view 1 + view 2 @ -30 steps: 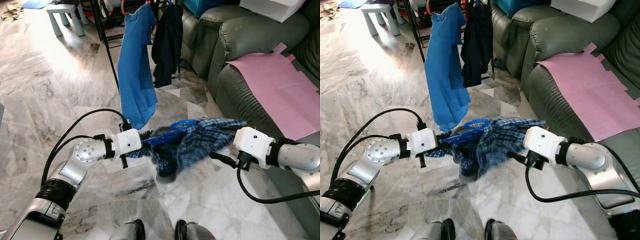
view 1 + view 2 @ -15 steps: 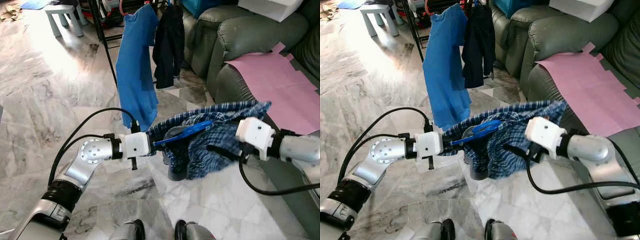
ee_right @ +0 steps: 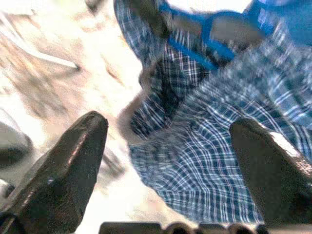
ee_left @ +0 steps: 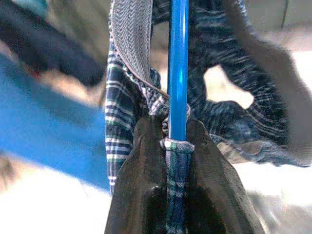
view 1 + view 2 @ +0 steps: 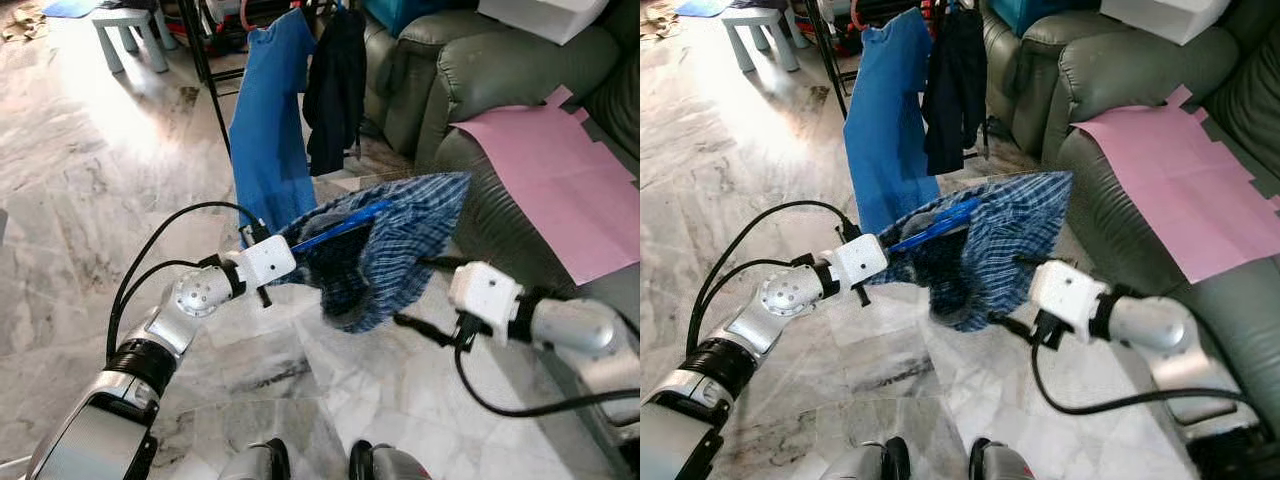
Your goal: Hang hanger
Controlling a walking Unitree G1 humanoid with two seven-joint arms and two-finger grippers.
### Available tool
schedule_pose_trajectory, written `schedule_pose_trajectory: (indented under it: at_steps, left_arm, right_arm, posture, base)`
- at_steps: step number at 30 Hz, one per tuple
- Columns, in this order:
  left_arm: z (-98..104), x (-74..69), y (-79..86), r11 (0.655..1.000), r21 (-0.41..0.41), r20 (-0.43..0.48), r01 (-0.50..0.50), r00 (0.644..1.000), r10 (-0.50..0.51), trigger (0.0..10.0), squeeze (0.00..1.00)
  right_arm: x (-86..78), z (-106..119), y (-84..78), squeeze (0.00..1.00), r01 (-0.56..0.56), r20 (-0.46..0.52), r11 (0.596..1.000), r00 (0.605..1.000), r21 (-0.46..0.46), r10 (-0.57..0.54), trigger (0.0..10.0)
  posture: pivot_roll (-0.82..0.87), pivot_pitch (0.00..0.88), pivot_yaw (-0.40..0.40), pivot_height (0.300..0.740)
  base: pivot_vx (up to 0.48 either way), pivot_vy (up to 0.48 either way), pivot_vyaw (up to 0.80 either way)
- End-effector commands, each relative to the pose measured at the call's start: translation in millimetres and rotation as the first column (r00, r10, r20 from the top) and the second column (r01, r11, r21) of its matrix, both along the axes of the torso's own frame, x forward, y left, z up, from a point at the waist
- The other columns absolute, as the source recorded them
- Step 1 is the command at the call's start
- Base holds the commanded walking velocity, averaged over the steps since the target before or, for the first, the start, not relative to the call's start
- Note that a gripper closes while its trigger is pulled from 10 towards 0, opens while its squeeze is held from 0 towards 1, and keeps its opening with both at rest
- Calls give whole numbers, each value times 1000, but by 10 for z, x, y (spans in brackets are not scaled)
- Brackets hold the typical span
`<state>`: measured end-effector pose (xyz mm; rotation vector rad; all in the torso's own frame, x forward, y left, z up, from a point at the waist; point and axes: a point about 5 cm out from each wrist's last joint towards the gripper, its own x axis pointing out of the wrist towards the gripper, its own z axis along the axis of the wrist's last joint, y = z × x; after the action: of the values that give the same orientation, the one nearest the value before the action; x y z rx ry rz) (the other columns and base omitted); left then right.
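Observation:
A blue plastic hanger (image 5: 340, 228) carries a blue plaid garment (image 5: 400, 250), held up over the marble floor in front of the clothes rack. My left gripper (image 5: 285, 255) is shut on the hanger's end and a fold of the plaid cloth; in the left wrist view the fingers (image 4: 141, 161) pinch the blue bar (image 4: 178, 73). My right gripper (image 5: 415, 295) is open, just below and to the right of the garment, apart from it. In the right wrist view the plaid cloth (image 3: 214, 146) hangs ahead of the spread fingers (image 3: 73, 161).
A black rack pole (image 5: 205, 70) stands ahead, with a blue shirt (image 5: 268, 130) and a dark garment (image 5: 335, 80) hanging on it. A green sofa (image 5: 470, 70) with a pink sheet (image 5: 550, 170) is to the right. A white stool (image 5: 130, 30) stands far left.
My left gripper has moved the hanger and plaid garment toward the rack. My right gripper has let go of the cloth's edge and shifted a little.

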<state>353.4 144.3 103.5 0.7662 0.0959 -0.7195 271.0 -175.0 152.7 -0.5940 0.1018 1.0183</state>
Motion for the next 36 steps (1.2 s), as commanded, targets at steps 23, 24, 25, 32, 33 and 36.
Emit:
schedule_pose_trajectory:
  at_steps: [23,24,25,32,33,36]
  left_arm:
    - [-228,-283,-82,945,51,-89,323,944,-318,0,0]
    - [-209,-277,-97,943,43,-85,331,941,-327,0,0]
    - [-167,-275,-139,935,32,-62,354,934,-352,0,0]
    - [44,-305,-348,875,-34,38,483,876,-482,0,0]
    - [62,-306,-360,871,-40,42,489,872,-488,0,0]
    - [137,-302,-405,854,-54,60,518,855,-515,0,0]
  right_arm:
    - [102,-13,-331,0,92,193,982,979,-164,-59,10000]
    - [137,9,-329,0,90,188,984,980,-152,-61,10000]
    - [180,37,-339,0,86,176,987,982,-134,-62,10000]
    - [311,-50,-285,0,-9,78,987,997,-161,21,10000]
    - [329,-58,-276,0,-20,62,987,998,-162,31,10000]
    - [423,-69,-251,0,-68,8,983,997,-172,71,10000]
  posture:
    - [-131,70,74,740]
    - [-131,70,72,740]
    - [-128,73,60,740]
    - [-118,99,44,740]
    - [-116,101,42,740]
    - [-109,101,37,740]
  base:
    - [0,0,0]
    - [0,0,0]
    - [0,0,0]
    - [0,0,0]
    - [0,0,0]
    - [0,0,0]
